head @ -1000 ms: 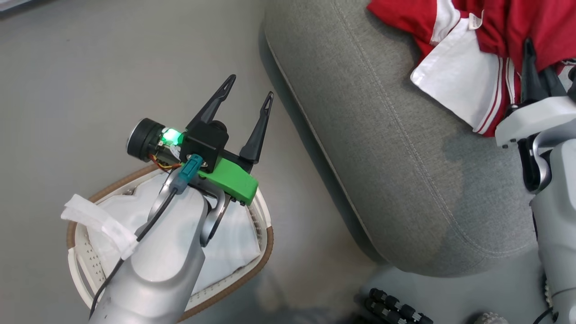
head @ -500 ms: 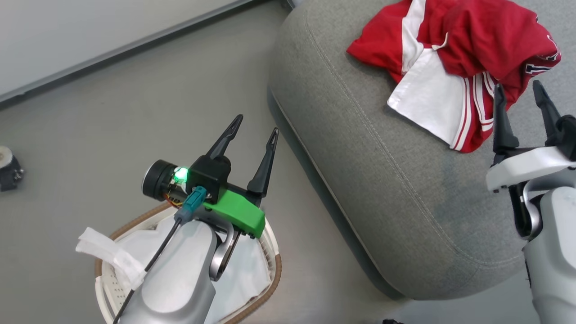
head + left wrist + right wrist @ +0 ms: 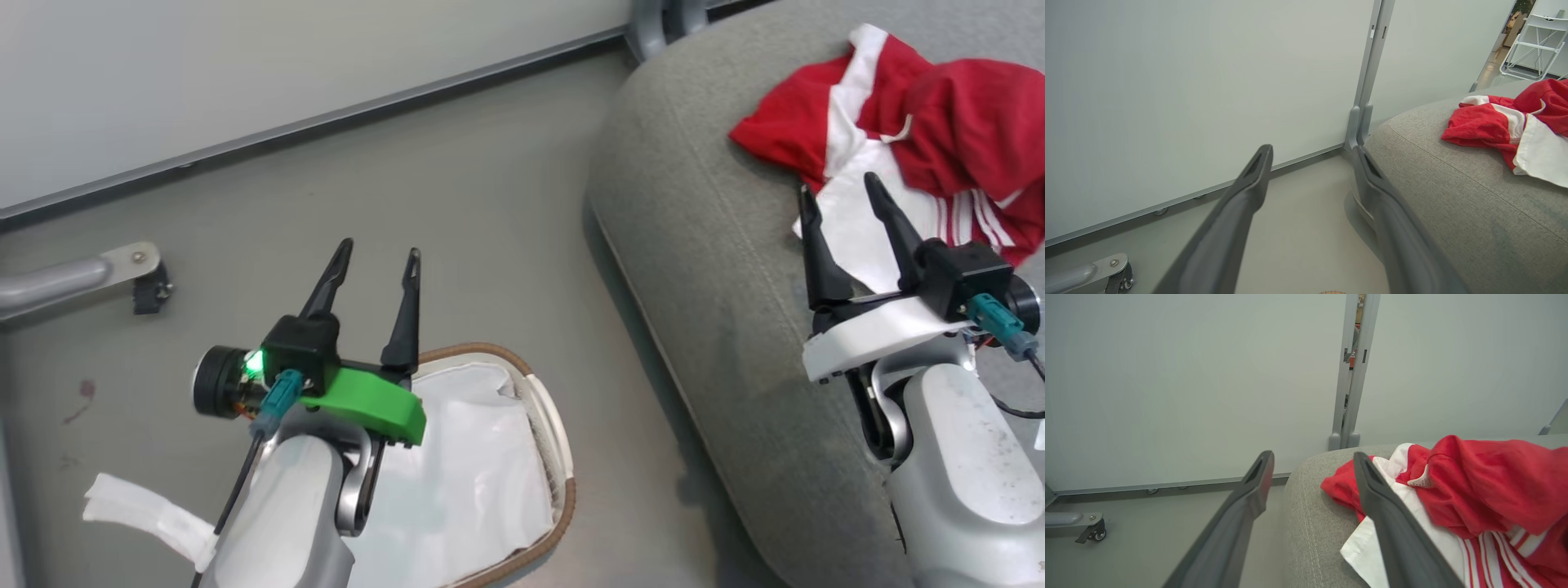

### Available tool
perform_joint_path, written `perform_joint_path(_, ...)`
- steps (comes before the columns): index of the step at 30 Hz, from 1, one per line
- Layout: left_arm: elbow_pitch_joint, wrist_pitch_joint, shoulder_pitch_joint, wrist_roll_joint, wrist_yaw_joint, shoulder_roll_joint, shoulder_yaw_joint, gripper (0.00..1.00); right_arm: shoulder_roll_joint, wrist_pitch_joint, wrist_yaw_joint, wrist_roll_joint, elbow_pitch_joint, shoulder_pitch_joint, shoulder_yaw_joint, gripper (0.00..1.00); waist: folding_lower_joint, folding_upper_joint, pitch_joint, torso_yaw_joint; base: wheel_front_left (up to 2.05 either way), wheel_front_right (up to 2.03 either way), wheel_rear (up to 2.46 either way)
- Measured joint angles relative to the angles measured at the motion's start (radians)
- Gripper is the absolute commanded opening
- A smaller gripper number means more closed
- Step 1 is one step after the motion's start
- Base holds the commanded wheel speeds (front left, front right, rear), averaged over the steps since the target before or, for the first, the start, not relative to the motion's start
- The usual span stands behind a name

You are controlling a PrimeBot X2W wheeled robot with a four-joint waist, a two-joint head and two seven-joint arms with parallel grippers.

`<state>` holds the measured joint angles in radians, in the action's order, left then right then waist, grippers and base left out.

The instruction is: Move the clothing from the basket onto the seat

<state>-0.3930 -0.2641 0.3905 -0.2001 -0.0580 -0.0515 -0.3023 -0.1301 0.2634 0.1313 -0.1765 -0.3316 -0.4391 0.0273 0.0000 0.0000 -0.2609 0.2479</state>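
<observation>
Head view: basket (image 3: 483, 350), liner (image 3: 473, 465) inside. Wrist views: clothing (image 3: 1486, 482) near seat's (image 3: 1310, 522) far edge. Left gripper (image 3: 380, 248), right gripper (image 3: 838, 186): jaws released, empty.

Right gripper (image 3: 1312, 456) spread wide at the seat's edge, red clothing beside it

The two dark fingers (image 3: 1237, 522) rise from the bottom edge well apart, with nothing between them. The finger on this view's left stands over the grey floor (image 3: 1147, 551). The other crosses the white panel of the clothing (image 3: 1474, 486), a crumpled red heap with white stripes lying on the grey seat (image 3: 1310, 522); whether it touches the cloth cannot be told. Behind stand pale wall panels (image 3: 1167, 375) joined by a grey post (image 3: 1349, 375), and at the lower left a metal leg (image 3: 1067, 518) with a small caster (image 3: 1096, 535) rests on the floor.
</observation>
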Motion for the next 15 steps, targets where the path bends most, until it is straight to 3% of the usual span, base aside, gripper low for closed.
perform_joint_path(15,-0.012,0.000,-0.171,0.008,0.023,0.001,0.155,1.00,0.036,0.000,0.000,-0.002,-0.033,0.108,0.057,1.00,0.0000,0.0000,0.094,-0.137,0.00,0.00,0.00)
